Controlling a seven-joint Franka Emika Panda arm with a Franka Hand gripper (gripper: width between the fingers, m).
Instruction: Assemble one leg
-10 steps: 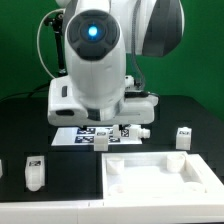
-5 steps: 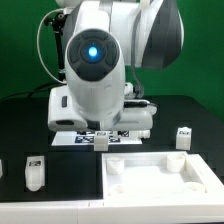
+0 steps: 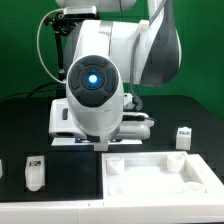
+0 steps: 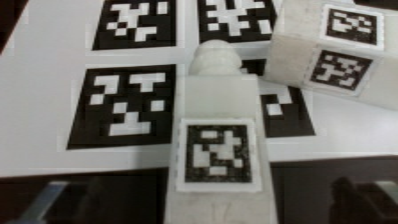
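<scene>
In the wrist view a white leg [image 4: 217, 130] with a marker tag lies lengthwise on the marker board [image 4: 128, 100]. My gripper [image 4: 217, 205] is open. Its dark fingertips [image 4: 63, 203] stand on either side of this leg's near end, with a gap on each side. A second white leg [image 4: 329, 55] lies just beyond it on the board. In the exterior view the arm's body [image 3: 100, 85] hides the gripper and these legs; only a small white bit [image 3: 103, 146] shows under it.
A white square tabletop [image 3: 160, 175] with raised corner sockets lies at the front on the exterior view's right. One more leg [image 3: 35, 172] lies at the front left and another [image 3: 183, 136] at the right.
The arm has come down and forward. It now covers the marker board and the legs that showed under it before.
</scene>
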